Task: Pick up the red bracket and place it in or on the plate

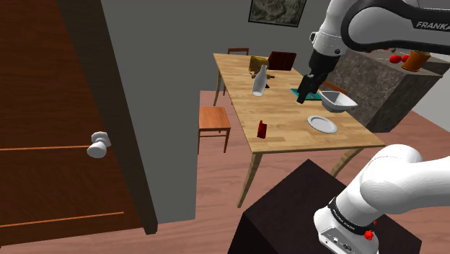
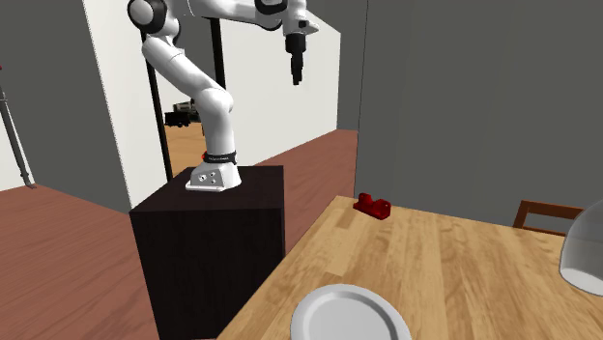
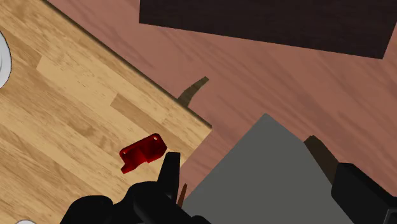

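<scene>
Black fingers [image 3: 168, 170] of my gripper [image 3: 257, 167] stand wide apart, holding nothing, high above the table [image 3: 63, 127]. Its white plate [image 1: 322, 124] lies well apart from the red bracket [image 3: 143, 151], which sits near the table's edge.

Red bracket [image 3: 142, 151]; white plate [image 1: 322, 124]; light wood-grain table [image 1: 288, 121]; black fingers [image 3: 168, 175].

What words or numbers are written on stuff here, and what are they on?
"FRANKA": on the robot's arm, by the shoulder view's top right corner.
Small marks on the arm's foot: too small to read.
No writing on the red bracket or the plate.
</scene>
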`<action>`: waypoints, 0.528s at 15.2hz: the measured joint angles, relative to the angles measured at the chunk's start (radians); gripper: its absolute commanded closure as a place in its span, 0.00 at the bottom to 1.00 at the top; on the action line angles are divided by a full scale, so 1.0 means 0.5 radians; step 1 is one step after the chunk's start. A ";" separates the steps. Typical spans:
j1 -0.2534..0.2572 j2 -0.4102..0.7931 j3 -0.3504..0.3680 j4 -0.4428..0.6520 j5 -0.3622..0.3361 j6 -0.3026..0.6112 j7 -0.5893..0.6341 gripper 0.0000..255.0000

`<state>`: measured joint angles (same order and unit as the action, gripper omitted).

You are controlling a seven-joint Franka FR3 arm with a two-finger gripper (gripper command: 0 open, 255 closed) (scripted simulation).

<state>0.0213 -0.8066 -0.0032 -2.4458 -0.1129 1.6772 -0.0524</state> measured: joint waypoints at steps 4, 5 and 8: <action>-0.031 0.088 -0.036 -0.038 -0.016 0.125 0.015 0.00; -0.042 0.147 -0.047 -0.047 -0.020 0.193 0.028 0.00; -0.077 0.318 -0.088 -0.091 -0.033 0.410 0.066 0.00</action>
<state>-0.0174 -0.6475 -0.0472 -2.4913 -0.1292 1.8820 -0.0197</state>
